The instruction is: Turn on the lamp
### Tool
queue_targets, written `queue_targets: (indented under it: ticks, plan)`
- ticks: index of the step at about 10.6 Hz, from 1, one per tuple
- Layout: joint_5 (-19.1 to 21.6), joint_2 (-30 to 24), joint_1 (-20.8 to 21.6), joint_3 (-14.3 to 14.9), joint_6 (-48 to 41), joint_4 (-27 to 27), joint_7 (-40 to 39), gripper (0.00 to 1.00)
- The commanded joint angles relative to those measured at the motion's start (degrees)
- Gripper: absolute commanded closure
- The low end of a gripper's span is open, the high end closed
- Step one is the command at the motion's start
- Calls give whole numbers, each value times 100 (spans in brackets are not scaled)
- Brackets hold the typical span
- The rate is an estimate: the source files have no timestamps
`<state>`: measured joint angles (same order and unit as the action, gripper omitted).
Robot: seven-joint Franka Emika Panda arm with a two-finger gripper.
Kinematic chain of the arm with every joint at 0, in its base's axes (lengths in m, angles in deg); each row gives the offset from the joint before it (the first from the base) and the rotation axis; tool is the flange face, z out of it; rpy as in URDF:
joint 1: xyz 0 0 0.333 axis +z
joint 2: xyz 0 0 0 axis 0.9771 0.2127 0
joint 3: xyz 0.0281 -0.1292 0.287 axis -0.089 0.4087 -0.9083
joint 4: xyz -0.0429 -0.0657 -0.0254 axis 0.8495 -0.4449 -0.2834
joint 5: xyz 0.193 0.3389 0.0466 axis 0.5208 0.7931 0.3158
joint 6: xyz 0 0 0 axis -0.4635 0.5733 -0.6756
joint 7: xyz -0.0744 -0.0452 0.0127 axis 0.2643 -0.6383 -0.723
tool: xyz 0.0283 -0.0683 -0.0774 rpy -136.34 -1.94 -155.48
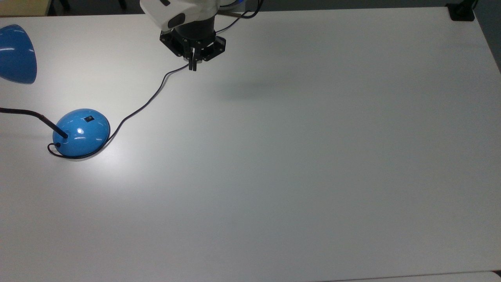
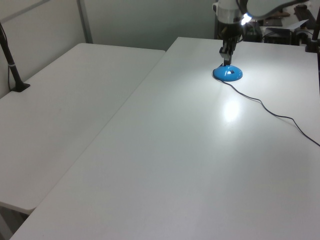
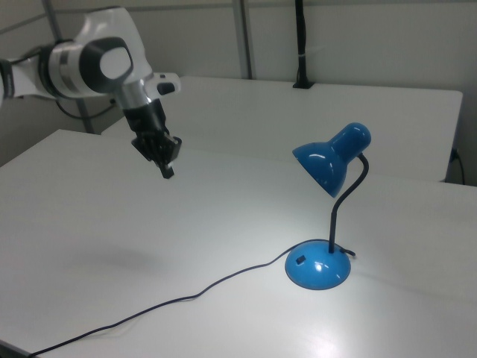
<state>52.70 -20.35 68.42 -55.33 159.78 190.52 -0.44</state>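
The lamp stands at the top view's left, with its glossy blue dome base (image 1: pixel 81 132) on the white table (image 1: pixel 297 164). A small black switch (image 1: pixel 90 118) sits on the base. The blue shade (image 1: pixel 15 53) hangs at the left edge on a black neck (image 1: pixel 35 116). In the right view the shade (image 3: pixel 328 160) points down over the base (image 3: pixel 318 267), and a bright patch of light lies on the table around it. My gripper (image 1: pixel 192 65) is shut on nothing, in the air well away from the base, also seen in the right view (image 3: pixel 167 171).
The lamp's thin black cord (image 1: pixel 145 103) runs from the base across the table toward the far edge, passing under the gripper. A black clamp (image 1: pixel 462 11) sits at the top view's far right corner. A second table (image 2: pixel 65 115) with a black post (image 2: pixel 11 60) adjoins.
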Motion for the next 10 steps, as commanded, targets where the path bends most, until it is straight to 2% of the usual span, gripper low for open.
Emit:
queue_targets:
  ticks: [1, 3, 4, 5, 10]
  plan:
    - [516, -437, 278, 125, -569, -164, -793, 80]
    - [516, -587, 437, 151, -816, -172, -802, 56]
    - [507, -596, 437, 152, -825, -181, -803, 39]
    - [507, -579, 411, 152, -852, -190, -759, 0]
    - [437, -526, 367, 152, -992, -400, -759, 0]
